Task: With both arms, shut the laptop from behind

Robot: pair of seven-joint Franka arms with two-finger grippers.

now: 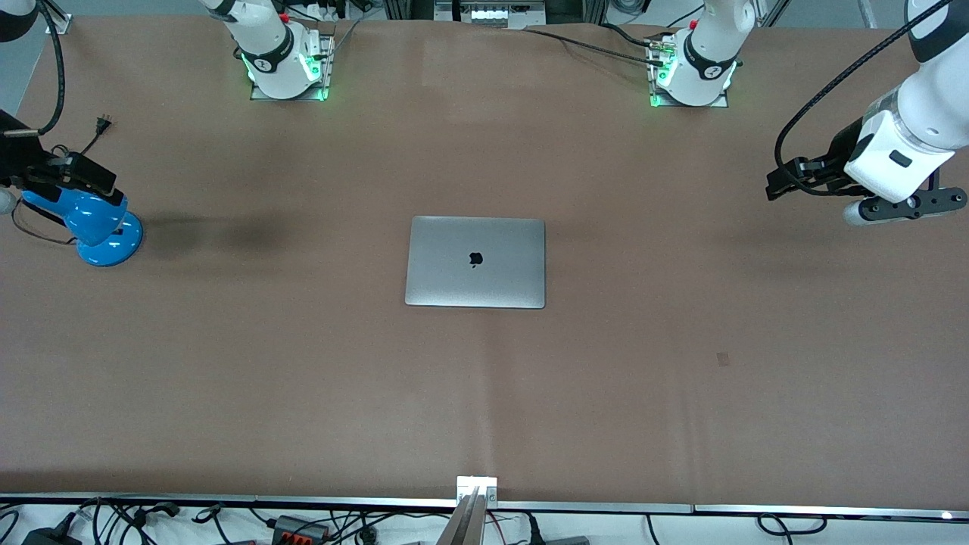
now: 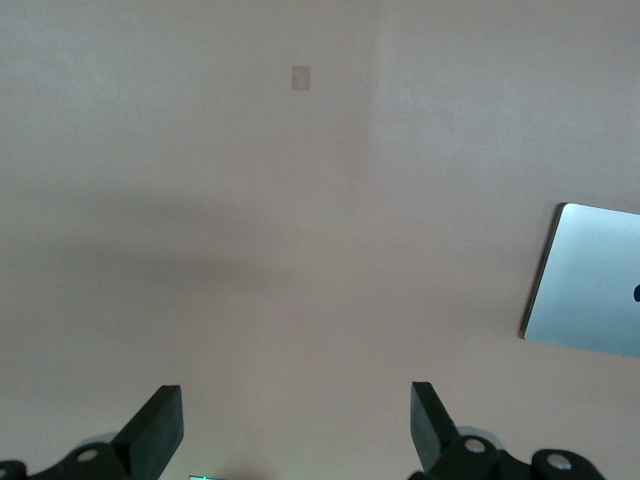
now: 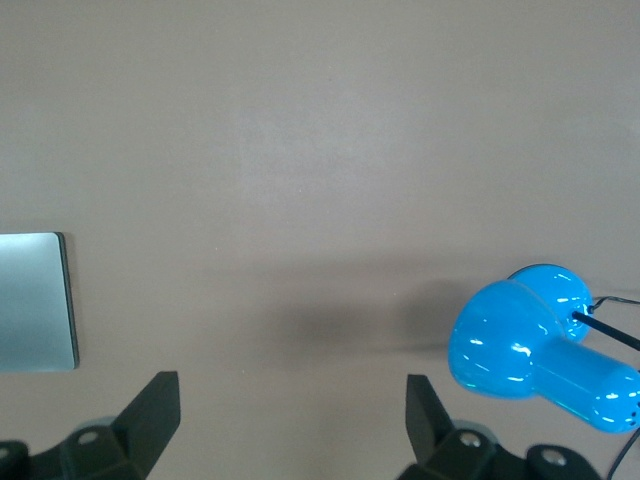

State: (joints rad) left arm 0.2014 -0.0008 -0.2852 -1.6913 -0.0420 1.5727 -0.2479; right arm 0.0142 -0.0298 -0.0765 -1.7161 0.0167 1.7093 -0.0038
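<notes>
Robot lab: my two arm bases bolted onto a brown-covered counter, metal framing, cables and power bricks along its edge.

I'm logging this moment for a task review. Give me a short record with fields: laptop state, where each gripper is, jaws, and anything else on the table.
laptop: lid shut, lying flat mid-table, logo up
left gripper: up in the air over bare table at the left arm's end, clear of the laptop
left jaws: open
right gripper: over the blue lamp at the right arm's end of the table
right jaws: open
contact with laptop: none
table: brown surface
</notes>
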